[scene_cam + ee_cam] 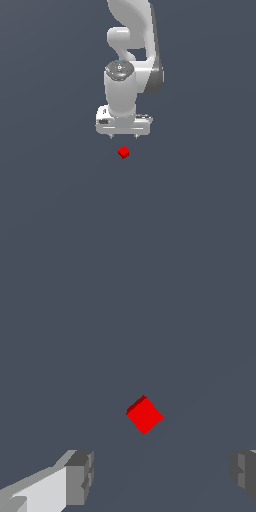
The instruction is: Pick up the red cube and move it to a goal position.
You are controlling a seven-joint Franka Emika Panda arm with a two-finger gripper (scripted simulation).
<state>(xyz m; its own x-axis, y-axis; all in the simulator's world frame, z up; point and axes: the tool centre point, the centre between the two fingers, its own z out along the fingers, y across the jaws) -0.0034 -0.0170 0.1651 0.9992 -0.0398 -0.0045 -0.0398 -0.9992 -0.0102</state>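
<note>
All around is one flat, dark slate-grey surface (45, 200), plain from edge to edge. The red cube (123, 152) is tiny, bright and unmarked, sitting corner-on. It lies free just below the white gripper (124, 136), whose fingers (80, 478) are spread wide and hold nothing.

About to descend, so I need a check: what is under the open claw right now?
Only the red cube, turned diagonally, on the bare grey floor. The claw hangs above it, fingers spread wide, not touching. The face the cube rests on is hidden.
</note>
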